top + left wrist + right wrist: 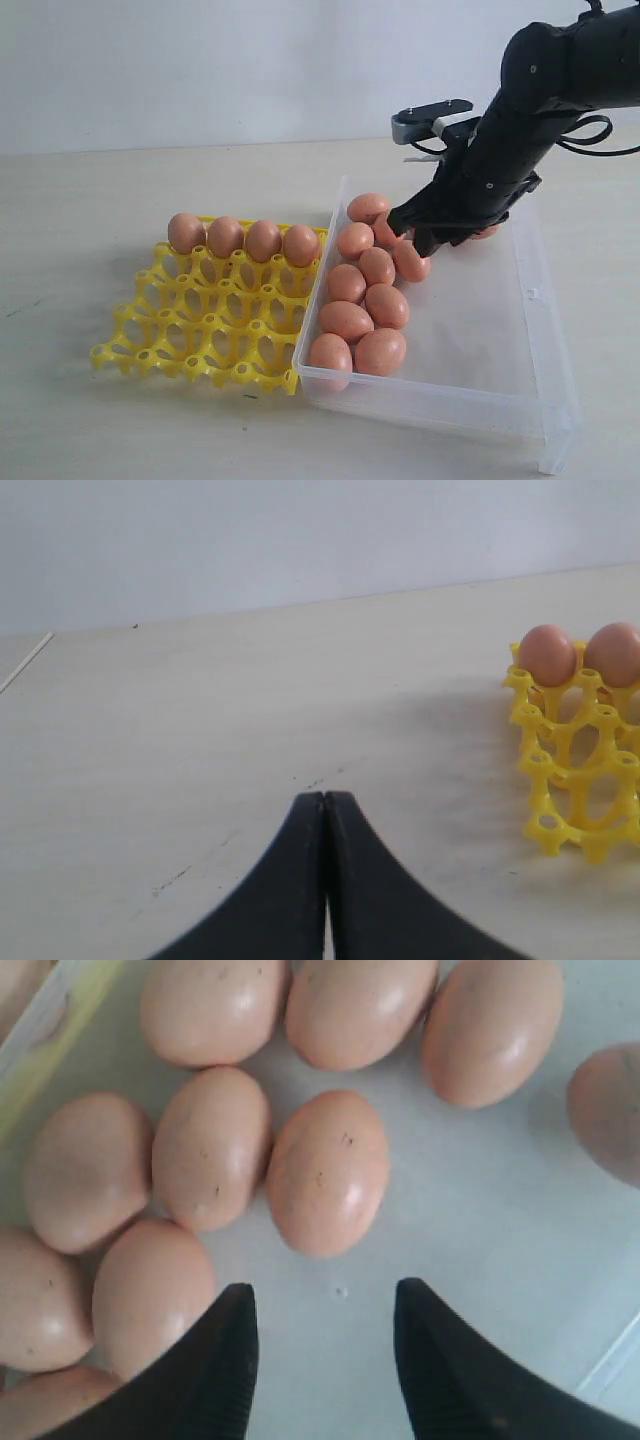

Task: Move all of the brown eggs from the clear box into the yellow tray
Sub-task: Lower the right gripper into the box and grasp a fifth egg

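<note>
Your right gripper [325,1305] is down inside the clear box [545,330] with its jaws spread and nothing between them, so you are holding no egg. Its fingertips point at one of the brown eggs [328,1172] lying on the box floor, close to it but not touching. Most of the eggs [376,265] left in the box crowd along the long wall that faces the yellow tray [200,335], many touching one another. One more lies apart toward the middle of the box, partly hidden behind your right arm [550,90] in the exterior view. The tray sits just beside that same box wall and seems to touch it at one corner. Four eggs [263,240] stand upright in the tray row level with the box end where your gripper works. Your left gripper [325,800] is clenched, fingers pressed together on nothing, well up over the bare table [200,730] out past the tray on the side away from the box
</note>
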`<move>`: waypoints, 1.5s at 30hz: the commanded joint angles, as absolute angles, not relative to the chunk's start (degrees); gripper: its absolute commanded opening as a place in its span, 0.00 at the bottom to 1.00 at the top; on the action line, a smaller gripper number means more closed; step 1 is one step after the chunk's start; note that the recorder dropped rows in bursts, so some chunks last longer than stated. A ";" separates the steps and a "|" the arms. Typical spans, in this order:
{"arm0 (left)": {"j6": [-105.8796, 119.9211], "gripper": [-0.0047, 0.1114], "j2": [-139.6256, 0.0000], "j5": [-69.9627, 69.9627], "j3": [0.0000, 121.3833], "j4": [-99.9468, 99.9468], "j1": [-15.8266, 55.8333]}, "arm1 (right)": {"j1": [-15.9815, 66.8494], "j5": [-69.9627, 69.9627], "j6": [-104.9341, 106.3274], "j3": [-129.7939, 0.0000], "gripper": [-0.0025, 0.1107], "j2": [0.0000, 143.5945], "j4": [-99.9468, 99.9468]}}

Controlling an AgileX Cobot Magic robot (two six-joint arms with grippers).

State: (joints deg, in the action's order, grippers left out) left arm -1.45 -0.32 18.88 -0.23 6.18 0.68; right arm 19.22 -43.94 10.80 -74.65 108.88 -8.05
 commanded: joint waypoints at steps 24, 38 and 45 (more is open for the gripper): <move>-1.70 0.04 0.00 18.09 0.00 5.80 0.61 | 19.27 -40.37 5.75 -85.10 0.50 121.92 -9.86; -1.70 0.04 0.00 18.09 0.00 5.80 0.61 | 19.27 -40.32 5.75 -85.10 0.50 124.90 -10.17; -1.70 0.04 0.00 18.09 0.00 5.80 0.61 | 19.27 -40.56 6.09 -85.10 0.27 124.90 -10.59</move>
State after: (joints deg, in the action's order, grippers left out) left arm -1.45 -0.32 18.88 -0.23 6.18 0.68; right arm 19.22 -40.43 5.84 -84.84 124.97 -9.77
